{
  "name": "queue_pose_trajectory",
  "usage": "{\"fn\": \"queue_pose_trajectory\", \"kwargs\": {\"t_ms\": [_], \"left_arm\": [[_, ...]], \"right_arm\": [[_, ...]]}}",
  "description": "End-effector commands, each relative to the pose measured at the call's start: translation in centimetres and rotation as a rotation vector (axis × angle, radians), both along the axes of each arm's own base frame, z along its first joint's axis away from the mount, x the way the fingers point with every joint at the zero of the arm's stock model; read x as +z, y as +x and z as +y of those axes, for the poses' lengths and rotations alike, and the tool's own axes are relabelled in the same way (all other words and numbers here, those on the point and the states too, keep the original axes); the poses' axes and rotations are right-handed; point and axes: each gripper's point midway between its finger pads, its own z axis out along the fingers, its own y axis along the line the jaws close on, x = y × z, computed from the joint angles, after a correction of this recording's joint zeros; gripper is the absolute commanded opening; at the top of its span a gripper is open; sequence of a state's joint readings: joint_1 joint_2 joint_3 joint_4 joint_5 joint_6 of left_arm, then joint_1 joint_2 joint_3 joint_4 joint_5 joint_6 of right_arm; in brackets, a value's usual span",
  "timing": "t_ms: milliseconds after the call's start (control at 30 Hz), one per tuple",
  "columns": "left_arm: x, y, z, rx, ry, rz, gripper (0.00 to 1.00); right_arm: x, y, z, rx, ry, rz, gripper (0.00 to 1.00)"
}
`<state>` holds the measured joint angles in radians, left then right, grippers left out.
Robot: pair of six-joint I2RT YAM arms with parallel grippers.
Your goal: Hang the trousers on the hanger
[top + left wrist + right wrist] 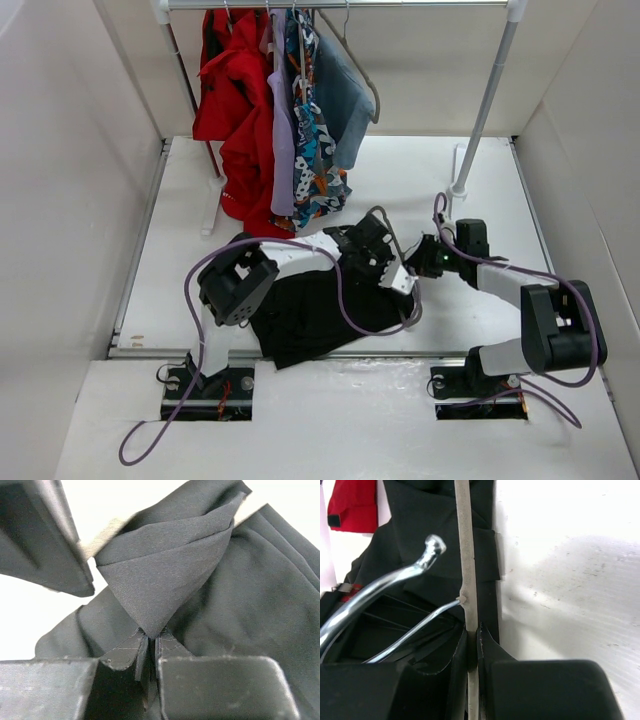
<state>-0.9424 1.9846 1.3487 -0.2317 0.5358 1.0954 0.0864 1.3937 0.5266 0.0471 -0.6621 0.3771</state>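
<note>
The black trousers (305, 315) lie crumpled on the table in front of the left arm. In the left wrist view a fold of the trousers (165, 575) is draped over the beige hanger bar (102, 539). My left gripper (150, 639) is shut on the tip of that fold. My right gripper (473, 635) is shut on the thin beige hanger (466, 555), beside where its wire hook (390, 585) joins. Black trouser fabric (420, 515) lies behind the bar. In the top view both grippers, left (375, 262) and right (408, 277), meet at the hanger (412, 308).
A clothes rack at the back carries red (235, 90), patterned (312, 150) and blue-grey (345, 95) garments. Its right upright pole (485, 100) stands on the table behind my right arm. White walls close in both sides. A red garment (352, 502) shows at the right wrist view's top left.
</note>
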Motion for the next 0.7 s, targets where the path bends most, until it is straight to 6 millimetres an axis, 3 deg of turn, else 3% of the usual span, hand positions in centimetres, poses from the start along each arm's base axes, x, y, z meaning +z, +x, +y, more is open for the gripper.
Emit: {"fn": "queue_pose_trajectory", "kwargs": {"t_ms": [0,33,67,133,167,367,400,500,533,667], "left_arm": [[5.9,0.9,-1.2,0.046,-0.093,-0.038,0.00],[6.6,0.3,-0.9,0.035,-0.098,-0.023,0.00],[9.2,0.1,-1.0,0.027,-0.140,-0.042,0.00],[11.3,-0.5,-0.8,-0.012,-0.176,-0.067,0.00],[13.4,-1.2,-0.5,-0.028,-0.216,-0.074,0.00],[21.5,-2.7,0.6,-0.044,-0.380,-0.147,0.00],[23.8,-2.8,1.0,-0.040,-0.427,-0.191,0.00],[26.6,-2.9,1.6,-0.008,-0.488,-0.228,0.00],[27.7,-2.9,2.1,0.003,-0.504,-0.252,0.00],[29.6,-2.1,3.5,0.052,-0.523,-0.322,0.00]], "right_arm": [[-1.7,-0.1,-1.5,-0.023,-0.078,0.023,0.00],[-1.7,0.1,-1.7,-0.032,-0.078,0.023,0.00],[-1.4,0.4,-1.7,-0.033,-0.077,0.014,0.00],[-1.2,0.7,-1.7,-0.038,-0.072,0.017,0.00],[-1.1,1.0,-1.6,-0.044,-0.067,0.019,0.00],[-0.2,2.8,-1.5,-0.057,-0.056,0.009,0.00],[-0.1,2.9,-1.0,-0.048,-0.051,0.013,0.00],[1.1,4.1,-0.1,-0.053,-0.096,-0.018,0.00],[2.0,4.4,1.0,-0.026,-0.105,-0.044,0.00],[2.4,4.6,1.4,-0.049,-0.151,-0.033,0.00]]}}
